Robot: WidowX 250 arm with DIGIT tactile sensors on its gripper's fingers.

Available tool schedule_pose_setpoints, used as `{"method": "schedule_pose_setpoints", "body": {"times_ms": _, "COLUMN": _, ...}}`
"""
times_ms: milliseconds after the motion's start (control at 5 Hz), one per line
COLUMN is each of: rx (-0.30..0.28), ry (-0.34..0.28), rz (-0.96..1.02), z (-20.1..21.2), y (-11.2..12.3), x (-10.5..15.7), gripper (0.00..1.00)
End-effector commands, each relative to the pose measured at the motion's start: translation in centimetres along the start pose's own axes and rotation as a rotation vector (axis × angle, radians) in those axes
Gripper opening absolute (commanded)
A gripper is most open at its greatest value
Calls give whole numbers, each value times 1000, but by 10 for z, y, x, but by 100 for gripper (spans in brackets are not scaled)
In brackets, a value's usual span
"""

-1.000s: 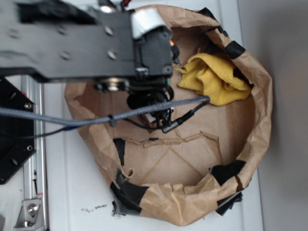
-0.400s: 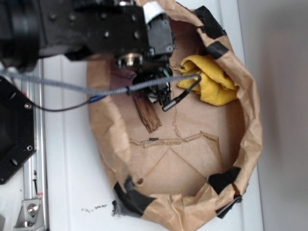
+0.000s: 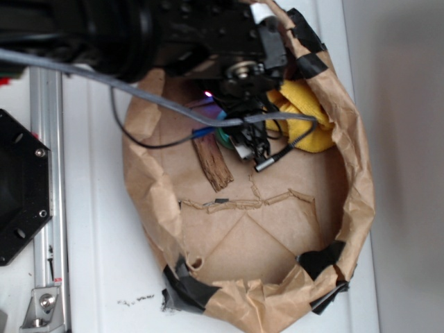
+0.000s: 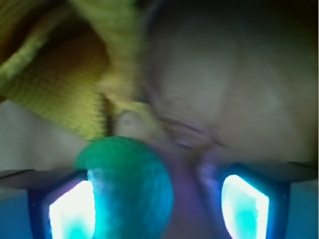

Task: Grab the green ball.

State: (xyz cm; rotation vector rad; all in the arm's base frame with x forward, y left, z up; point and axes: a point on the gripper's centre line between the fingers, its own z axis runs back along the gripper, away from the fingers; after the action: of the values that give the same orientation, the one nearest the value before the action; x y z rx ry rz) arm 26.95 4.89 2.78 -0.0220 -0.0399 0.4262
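- We see the green ball (image 4: 127, 189) at the lower centre of the wrist view, nearer the left finger (image 4: 70, 209).
- Our gripper (image 3: 244, 139) is spread wide and grips nothing yet.
- It sits low in the paper bag (image 3: 361, 208), between the yellow cloth (image 3: 305, 118) and wood chunk (image 3: 213, 163), presumably to straddle the ball.

A crumpled brown paper bag (image 3: 361, 201), patched with black tape (image 3: 320, 255), lies open on the white tabletop (image 3: 97, 263). Inside it, a yellow cloth (image 3: 305, 114) is bunched against the far wall, and a brown wood chunk (image 3: 213, 164) rests on the paper floor.
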Motion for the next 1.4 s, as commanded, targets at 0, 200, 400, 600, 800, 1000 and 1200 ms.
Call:
{"method": "schedule_pose_setpoints", "body": {"times_ms": 0, "rx": -50, "ry": -6, "rz": -113, "z": 2, "y": -30, "x": 0, "gripper": 0}}
{"method": "schedule_pose_setpoints", "body": {"times_ms": 200, "rx": -47, "ry": -2, "rz": -128, "z": 2, "y": -30, "x": -2, "gripper": 0}}
{"method": "schedule_pose_setpoints", "body": {"times_ms": 400, "rx": -40, "ry": 1, "rz": -135, "z": 2, "y": -29, "x": -2, "gripper": 0}}
{"method": "schedule_pose_setpoints", "body": {"times_ms": 600, "rx": -45, "ry": -8, "rz": -179, "z": 19, "y": -31, "x": -2, "gripper": 0}}
{"method": "schedule_pose_setpoints", "body": {"times_ms": 800, "rx": -52, "ry": -77, "rz": -364, "z": 68, "y": -55, "x": -4, "gripper": 0}}
{"method": "schedule_pose_setpoints", "body": {"times_ms": 1000, "rx": -33, "ry": -109, "rz": -456, "z": 117, "y": -80, "x": -7, "gripper": 0}}
{"method": "schedule_pose_setpoints", "body": {"times_ms": 1200, "rx": 0, "ry": -71, "rz": -505, "z": 160, "y": -95, "x": -6, "gripper": 0}}
